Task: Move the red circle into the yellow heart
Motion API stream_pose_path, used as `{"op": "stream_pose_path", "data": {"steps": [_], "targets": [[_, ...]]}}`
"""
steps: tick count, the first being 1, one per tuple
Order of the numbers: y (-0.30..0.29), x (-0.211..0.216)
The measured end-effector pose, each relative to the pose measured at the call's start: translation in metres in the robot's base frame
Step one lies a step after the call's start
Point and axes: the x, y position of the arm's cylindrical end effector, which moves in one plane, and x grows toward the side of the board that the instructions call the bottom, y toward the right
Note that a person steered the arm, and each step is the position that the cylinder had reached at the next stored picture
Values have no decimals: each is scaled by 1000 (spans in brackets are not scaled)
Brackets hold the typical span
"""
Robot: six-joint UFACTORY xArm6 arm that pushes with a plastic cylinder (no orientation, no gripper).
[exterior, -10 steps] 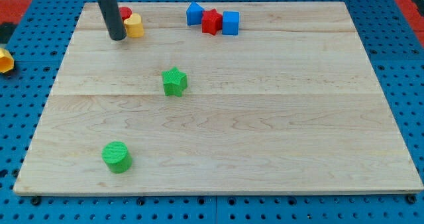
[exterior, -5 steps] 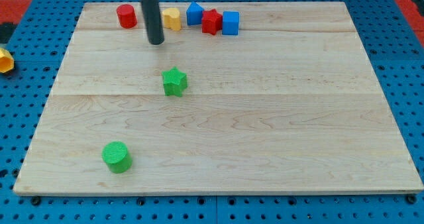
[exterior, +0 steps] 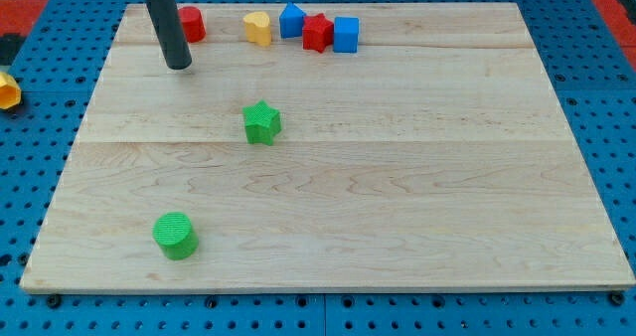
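Observation:
The red circle (exterior: 192, 23) stands near the board's top edge at the view's upper left. The yellow heart (exterior: 257, 27) lies to its right, with a clear gap between them. My tip (exterior: 179, 65) rests on the board just below the red circle and slightly to its left. The rod partly hides the circle's left side. My tip does not touch the yellow heart.
A blue block (exterior: 291, 20), a red star (exterior: 317, 32) and a blue cube (exterior: 346, 34) cluster right of the heart. A green star (exterior: 261, 122) sits mid-board, a green cylinder (exterior: 175, 235) at lower left. A yellow block (exterior: 8, 90) lies off the board (exterior: 447, 177) at left.
The yellow heart went from beside the red circle to the right, near the blue block. My tip swept right with it, then came back left to below the red circle.

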Motion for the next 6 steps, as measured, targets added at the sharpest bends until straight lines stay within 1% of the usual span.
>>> {"op": "stream_pose_path", "data": {"steps": [2,3,4,6], "targets": [[-36,0],[-47,-15],[-47,-43],[-39,-75]]}}
